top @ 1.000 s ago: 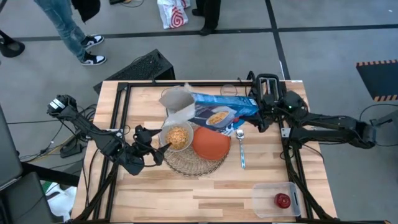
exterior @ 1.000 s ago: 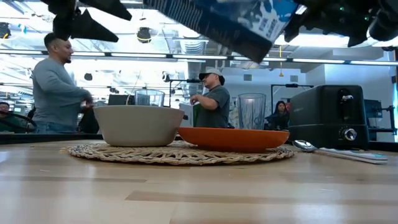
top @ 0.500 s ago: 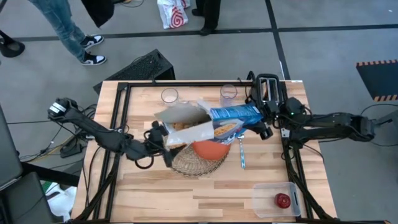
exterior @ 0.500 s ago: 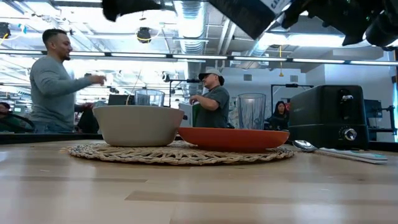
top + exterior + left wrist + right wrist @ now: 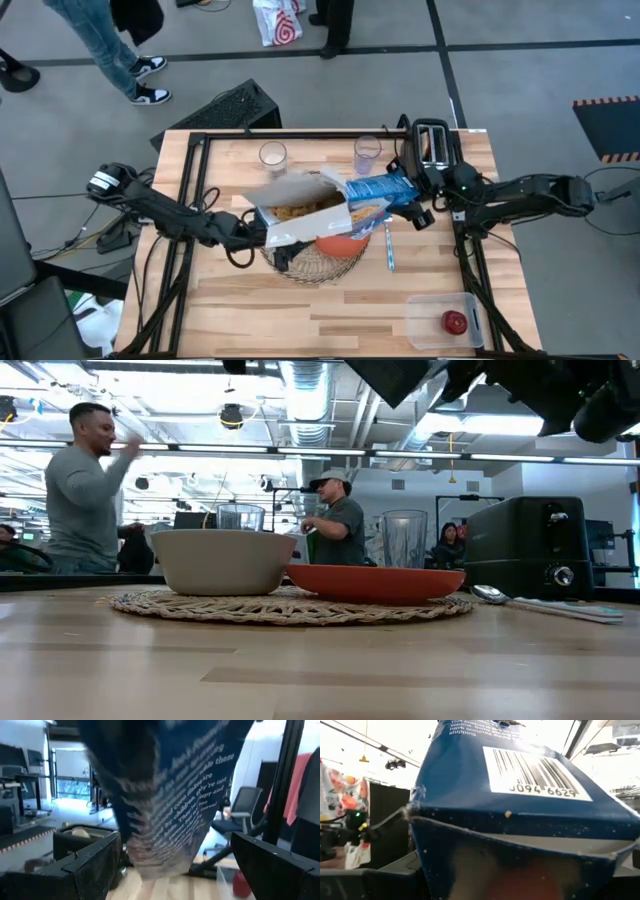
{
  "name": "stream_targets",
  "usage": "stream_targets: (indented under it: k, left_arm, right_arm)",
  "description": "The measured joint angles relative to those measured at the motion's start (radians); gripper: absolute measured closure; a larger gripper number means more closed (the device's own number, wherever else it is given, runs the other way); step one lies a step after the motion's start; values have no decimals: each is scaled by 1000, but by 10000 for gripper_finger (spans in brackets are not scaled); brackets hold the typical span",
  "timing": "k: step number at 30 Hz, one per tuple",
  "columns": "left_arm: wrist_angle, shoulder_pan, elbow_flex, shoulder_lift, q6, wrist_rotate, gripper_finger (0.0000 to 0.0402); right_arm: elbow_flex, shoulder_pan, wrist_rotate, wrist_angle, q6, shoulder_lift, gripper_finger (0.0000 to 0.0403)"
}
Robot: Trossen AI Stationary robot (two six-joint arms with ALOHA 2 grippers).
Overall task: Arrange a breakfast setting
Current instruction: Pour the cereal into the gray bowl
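While our right fingers grip the cereal box aloft over the bowl, our open left fingers bracket its mouth; should that grip slip, cereal could spill across the worktop.

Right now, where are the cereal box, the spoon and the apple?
cereal box (image 5: pixel 345 200), high view, blue printed side.
spoon (image 5: pixel 387 243), high view, mid handle.
apple (image 5: pixel 455 322), high view, its top, inside the clear tub.
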Motion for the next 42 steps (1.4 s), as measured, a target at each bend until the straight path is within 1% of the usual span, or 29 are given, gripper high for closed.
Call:
stream_targets:
  k: [2, 8, 14, 18, 21, 23, 25, 28, 30, 33, 37, 42]
  left_arm:
    - [37, 5, 0, 14, 2, -5, 38]
    - [76, 25, 0, 33, 2, -87, 38]
    - [126, 56, 0, 33, 2, -102, 38]
    - [128, 79, -1, 33, 4, -95, 38]
    - [126, 85, -1, 31, 18, -111, 52]
    - [126, 83, -1, 30, 40, -125, 78]
    - [125, 81, -1, 29, 61, -125, 115]
    - [122, 75, -1, 30, 77, -120, 179]
    - [113, 72, -1, 32, 91, -118, 205]
    - [112, 72, -1, 33, 113, -119, 210]
    - [99, 68, -1, 23, 133, -135, 211]
    - [-3, 22, -1, -54, 178, -203, 211]
  right_arm:
    - [0, 0, 23, 45, -1, 32, 100]
    - [0, 0, 83, 176, -16, 149, 100]
    - [6, 15, 113, 318, -19, 284, 100]
    - [49, 19, 123, 331, -7, 355, 100]
    - [79, 28, 127, 335, -5, 404, 101]
    - [92, 29, 126, 338, -4, 425, 101]
    - [99, 29, 122, 338, 2, 436, 90]
    - [104, 28, 109, 333, 15, 446, 60]
    - [105, 29, 101, 325, 8, 449, 41]
    - [105, 29, 101, 317, 3, 447, 23]
    - [105, 29, 100, 286, 3, 428, 13]
    - [100, -6, 75, 142, 6, 307, 14]
